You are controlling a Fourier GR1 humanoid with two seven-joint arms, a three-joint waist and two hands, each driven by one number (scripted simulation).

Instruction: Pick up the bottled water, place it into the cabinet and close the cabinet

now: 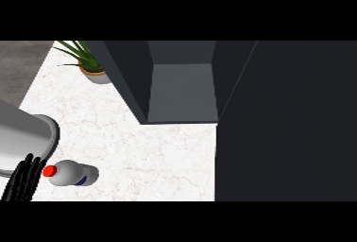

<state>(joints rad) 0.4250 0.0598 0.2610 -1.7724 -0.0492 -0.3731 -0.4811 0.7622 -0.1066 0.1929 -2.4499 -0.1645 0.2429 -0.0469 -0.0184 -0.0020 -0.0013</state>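
Note:
The water bottle (72,173) is whitish with a red cap and a blue label, and it rests on the white marble counter (160,156) at the lower left. My left hand (22,179) shows just left of the cap, fingers straight and close together, open and holding nothing. A grey curved object fills the left edge above it. The dark cabinet (181,90) stands open at the top middle, its grey inside bare. My right hand shows nowhere.
The cabinet's open door (286,123) is a big dark panel covering the right part of the view. A potted green plant (90,66) stands at the counter's far left, beside the cabinet's side wall.

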